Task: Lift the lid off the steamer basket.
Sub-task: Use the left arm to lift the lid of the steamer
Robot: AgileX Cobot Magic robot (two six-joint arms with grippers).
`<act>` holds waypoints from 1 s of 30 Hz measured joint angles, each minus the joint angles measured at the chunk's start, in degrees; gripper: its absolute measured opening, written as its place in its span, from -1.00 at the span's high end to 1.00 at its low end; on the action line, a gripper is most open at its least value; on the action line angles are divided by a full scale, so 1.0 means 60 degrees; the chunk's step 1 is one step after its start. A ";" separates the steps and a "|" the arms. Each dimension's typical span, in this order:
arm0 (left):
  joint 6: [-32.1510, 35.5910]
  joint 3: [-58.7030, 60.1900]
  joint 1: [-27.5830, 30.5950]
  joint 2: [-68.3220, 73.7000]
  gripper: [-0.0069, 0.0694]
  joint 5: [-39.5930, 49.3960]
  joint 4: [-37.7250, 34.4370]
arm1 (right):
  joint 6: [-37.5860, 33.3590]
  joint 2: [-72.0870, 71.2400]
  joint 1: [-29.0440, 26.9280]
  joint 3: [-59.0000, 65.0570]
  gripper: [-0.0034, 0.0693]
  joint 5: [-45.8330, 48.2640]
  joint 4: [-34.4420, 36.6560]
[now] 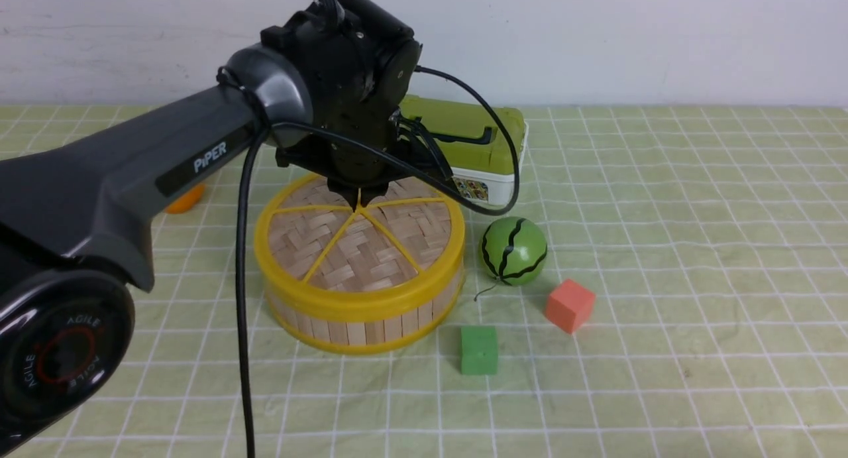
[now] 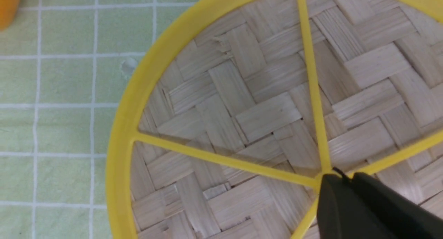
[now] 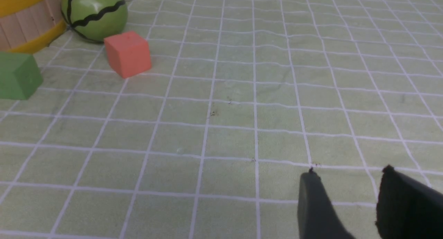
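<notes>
Left tool (image 1: 361, 203) pinched shut on the centre knob of the lid (image 1: 358, 246), atop the steamer basket (image 1: 361, 325). Behind it one green box (image 1: 477, 146); to its right one watermelon ball (image 1: 513, 251), one red cube (image 1: 570, 305), one green cube (image 1: 478, 350). Right tool (image 3: 349, 171) gapes, empty.

Robot lab test bench: plain white wall (image 1: 662, 40), green checked cloth (image 1: 695, 246) as work surface, toy watermelon (image 1: 513, 251), red block (image 1: 570, 305), green block (image 1: 479, 350) as props, PIPER-branded robot arm (image 1: 132, 173).
</notes>
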 joint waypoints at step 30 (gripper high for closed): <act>0.0176 -0.0785 0.0000 0.0635 0.35 0.0655 -0.0090 | 0.0000 0.0000 0.0000 0.0000 0.24 0.0000 0.0000</act>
